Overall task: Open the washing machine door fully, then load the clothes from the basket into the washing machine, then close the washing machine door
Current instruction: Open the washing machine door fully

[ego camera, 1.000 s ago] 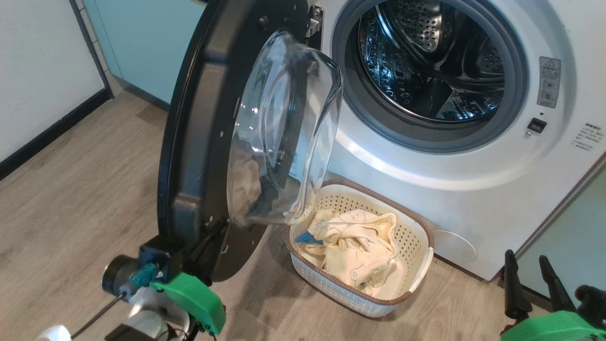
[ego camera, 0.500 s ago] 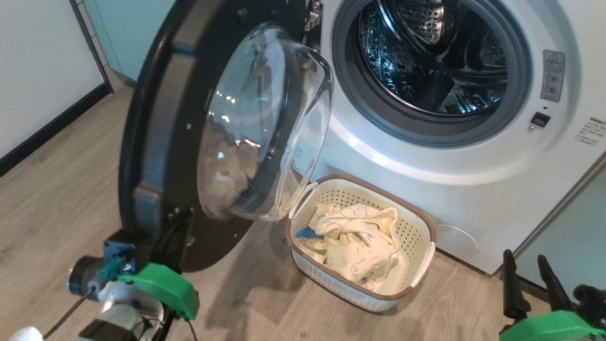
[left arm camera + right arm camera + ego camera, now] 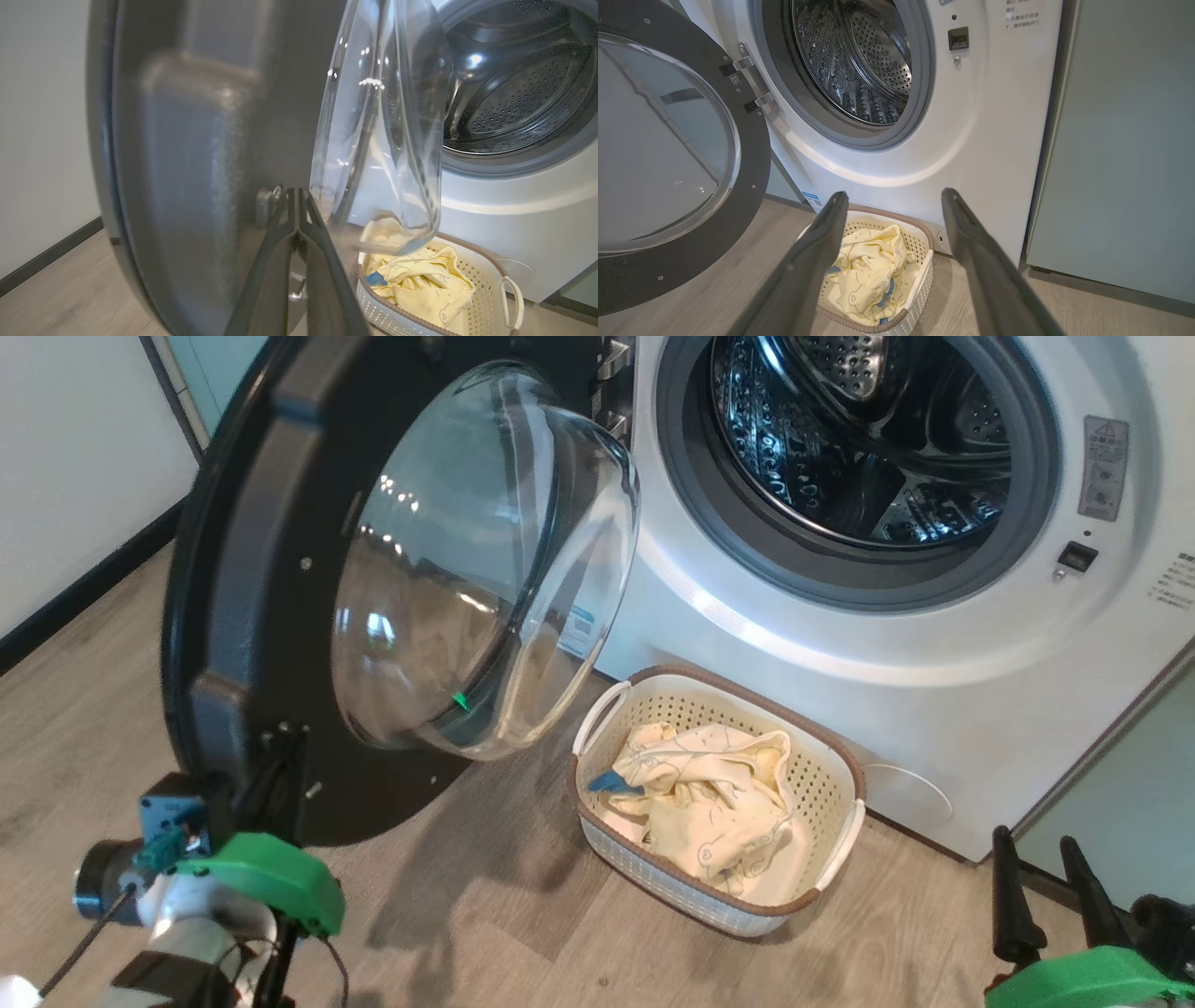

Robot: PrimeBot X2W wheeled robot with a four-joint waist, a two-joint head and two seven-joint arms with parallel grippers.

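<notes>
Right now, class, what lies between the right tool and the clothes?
From the right tool: bare floor, then the basket's handled end wall, then the clothes; the head view shows it.

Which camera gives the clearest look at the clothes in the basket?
The head view: the clothes lie unobstructed in the basket. The right wrist view has a finger of the right gripper across their edge; the left wrist view catches them low, partly through the glass bowl of the door.

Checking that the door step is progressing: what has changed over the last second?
The washing machine door swung further open, away from the drum, the shut left claw following at its inner face. The basket, the clothes in it and the open right claw stayed put.
</notes>
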